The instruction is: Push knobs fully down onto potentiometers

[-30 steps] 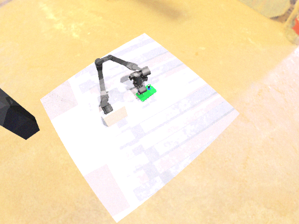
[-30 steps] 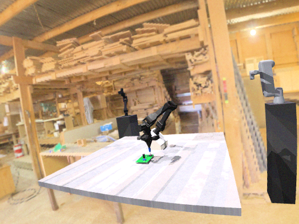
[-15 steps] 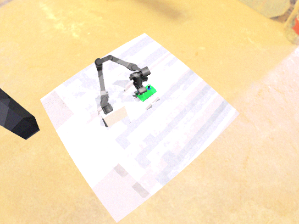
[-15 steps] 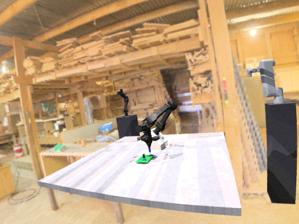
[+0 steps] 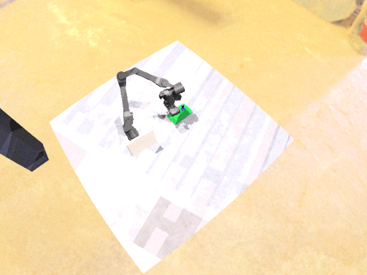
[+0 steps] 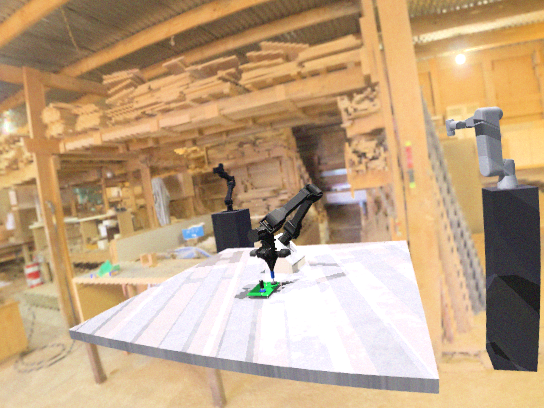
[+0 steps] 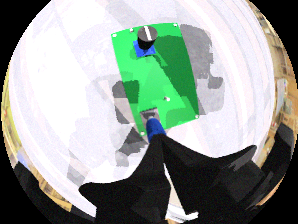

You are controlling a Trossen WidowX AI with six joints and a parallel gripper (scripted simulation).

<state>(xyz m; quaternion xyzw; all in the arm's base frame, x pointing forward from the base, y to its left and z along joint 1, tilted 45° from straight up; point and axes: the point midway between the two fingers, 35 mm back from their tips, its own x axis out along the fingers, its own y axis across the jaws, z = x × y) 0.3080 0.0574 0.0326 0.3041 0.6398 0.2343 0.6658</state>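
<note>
The green circuit board (image 5: 179,118) (image 6: 257,294) (image 7: 131,75) stands on the table. A black knob (image 5: 183,106) (image 6: 261,283) (image 7: 147,37) with a white line on top sits over a blue potentiometer (image 7: 144,49) at the board's far end in the wrist view. A tall blue knob (image 6: 272,275) (image 7: 156,128) stands over a grey potentiometer (image 7: 148,114) at the near end. My gripper (image 6: 271,270) (image 7: 157,138) is shut, pointing down, its tips at the blue knob's top; contact cannot be told. Any gap under either knob is too small to tell. In the top view the gripper hides the blue knob.
A pale block (image 5: 143,143) (image 6: 289,265) lies beside the arm's base. A black pedestal with a dark arm (image 6: 231,230) stands behind the table, and another pedestal with a grey arm (image 6: 511,270) stands to the right, both off the table.
</note>
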